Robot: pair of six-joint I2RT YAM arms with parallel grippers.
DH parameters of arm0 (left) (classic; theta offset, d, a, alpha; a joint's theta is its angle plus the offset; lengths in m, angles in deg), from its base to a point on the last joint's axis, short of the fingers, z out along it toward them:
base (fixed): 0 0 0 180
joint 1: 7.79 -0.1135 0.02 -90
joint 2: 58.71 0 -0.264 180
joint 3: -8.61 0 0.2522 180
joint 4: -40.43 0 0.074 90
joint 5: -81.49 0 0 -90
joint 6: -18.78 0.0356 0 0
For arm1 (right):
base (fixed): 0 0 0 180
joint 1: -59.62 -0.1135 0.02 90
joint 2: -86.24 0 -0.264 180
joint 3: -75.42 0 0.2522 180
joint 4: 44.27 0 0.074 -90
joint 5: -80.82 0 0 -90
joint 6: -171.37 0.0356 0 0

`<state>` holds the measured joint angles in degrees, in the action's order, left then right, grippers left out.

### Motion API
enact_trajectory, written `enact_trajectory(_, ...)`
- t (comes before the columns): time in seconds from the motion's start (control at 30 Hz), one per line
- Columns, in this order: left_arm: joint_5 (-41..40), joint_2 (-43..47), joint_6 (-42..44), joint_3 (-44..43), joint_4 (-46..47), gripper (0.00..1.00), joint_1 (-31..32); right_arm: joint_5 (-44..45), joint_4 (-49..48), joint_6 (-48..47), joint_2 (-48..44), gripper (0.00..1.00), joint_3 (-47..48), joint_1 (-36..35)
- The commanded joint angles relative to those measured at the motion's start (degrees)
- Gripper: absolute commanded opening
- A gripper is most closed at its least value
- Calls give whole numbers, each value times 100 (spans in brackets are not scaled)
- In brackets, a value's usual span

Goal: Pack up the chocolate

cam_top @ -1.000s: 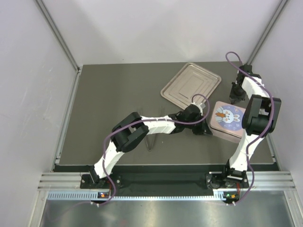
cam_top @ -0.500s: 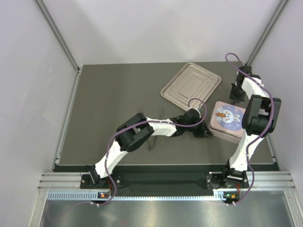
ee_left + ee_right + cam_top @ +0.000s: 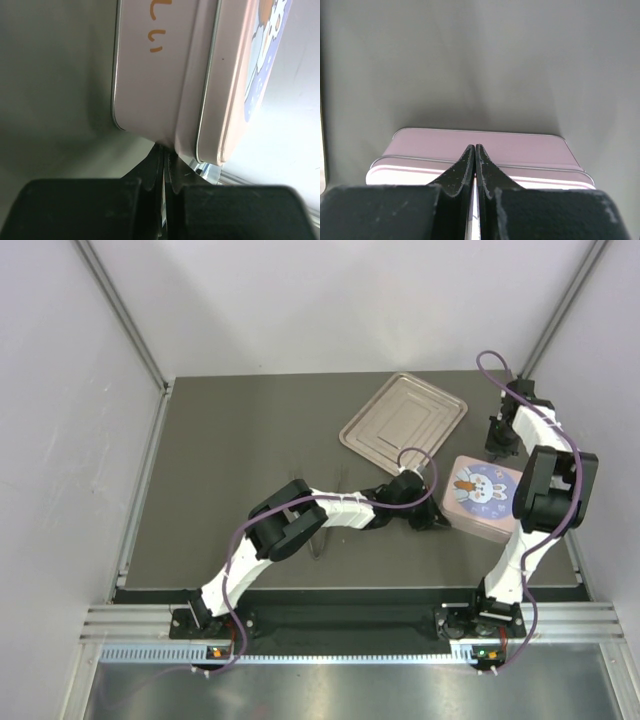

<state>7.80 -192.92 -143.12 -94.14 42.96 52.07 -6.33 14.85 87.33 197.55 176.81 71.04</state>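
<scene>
Two claws closed, nothing gripped.
Left claw [image 3: 164, 156] touches the low side of the pink box [image 3: 165, 75] just ahead. Right claw [image 3: 475, 151] is at its far side, perhaps not touching it. No chocolate is visible, perhaps under the lid [image 3: 484, 487].

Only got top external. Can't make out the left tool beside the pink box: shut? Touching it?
Observer: In the left wrist view, the left tool is shut, with its tips against the pink box at a corner of its side wall.
Operator: Lid on?
Observer: Yes. The lid is seated on the box, and the tips meet it about at the seam under the lid's skirt.
Operator: Right tool?
Observer: In the right wrist view, the right tool is also shut, with its tips level with the lid's edge on another side. I cannot tell whether it touches.
</scene>
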Motion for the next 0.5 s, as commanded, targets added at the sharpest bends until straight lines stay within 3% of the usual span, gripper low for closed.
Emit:
enact_trajectory(0.0, -129, 0, 53, -224, 102, 0, 35, -57, -36, -86, -320, 0, -45, -61)
enact_trajectory(0.47, -427, 931, 852, 347, -723, 0, 44, 67, -89, -68, -136, 0, 43, -52)
